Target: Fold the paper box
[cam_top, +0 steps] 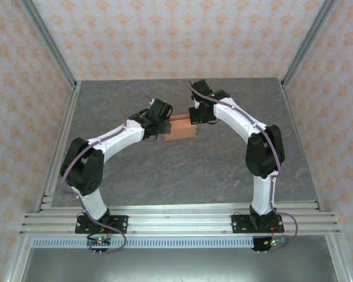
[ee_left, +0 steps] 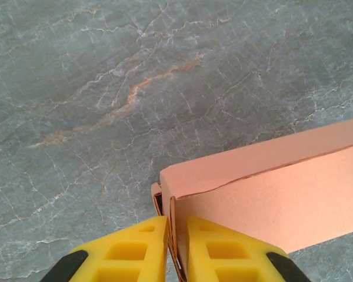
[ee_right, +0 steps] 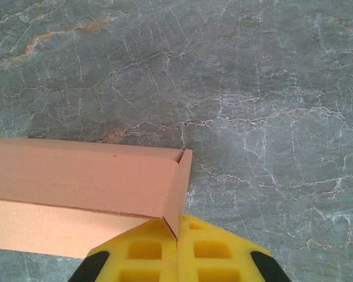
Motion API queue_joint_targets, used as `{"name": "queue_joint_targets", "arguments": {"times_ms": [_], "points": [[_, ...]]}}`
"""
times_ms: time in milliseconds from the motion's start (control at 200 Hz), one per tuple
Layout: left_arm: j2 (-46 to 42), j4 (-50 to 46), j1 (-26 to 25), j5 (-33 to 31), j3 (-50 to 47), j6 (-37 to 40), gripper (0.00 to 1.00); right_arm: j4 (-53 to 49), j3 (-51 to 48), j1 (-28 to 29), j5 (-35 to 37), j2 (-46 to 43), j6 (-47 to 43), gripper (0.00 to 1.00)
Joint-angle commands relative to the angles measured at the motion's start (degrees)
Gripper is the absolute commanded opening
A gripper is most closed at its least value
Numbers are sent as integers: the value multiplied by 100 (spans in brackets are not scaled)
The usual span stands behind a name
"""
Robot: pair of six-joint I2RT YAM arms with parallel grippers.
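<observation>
Left end effector (ee_left: 176, 222): at the bottom edge, two yellow fingers (ee_left: 135, 249) with black bases, their tips close together with a slim gap between.
In the gap: the thin end wall of the paper box (ee_left: 270, 188) (whether the pads actually press it cannot be told).
Paper box: salmon-orange card, a long body running from the fingertips to the right edge; a small flap edge shows at its left corner.
Surface (ee_left: 106, 70): grey marble pattern, with a rust-orange vein (ee_left: 135, 91) up and left of the box.

Grey veined tabletop (cam_top: 165, 170) between orange-patterned walls (cam_top: 182, 35)
</observation>
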Motion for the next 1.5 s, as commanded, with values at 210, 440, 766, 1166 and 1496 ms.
{"name": "queue_joint_targets", "arguments": {"times_ms": [210, 440, 766, 1166, 1496], "points": [[193, 53, 2, 196, -142, -155, 4, 50, -137, 1, -69, -58, 110, 4], [413, -21, -8, 196, -90, -143, 0, -16, 26, 7, -155, -62, 94, 4], [599, -339, -140, -375, -10, 320, 0, -677, 642, -14, -60, 226, -53, 5], [793, -467, -435, -997, 122, 587, 0, -750, 984, -78, -918, 399, 206, 5], [835, -526, -496, -1190, 148, 690, 0, -307, 857, -301, -1868, 233, 579, 5]]}}
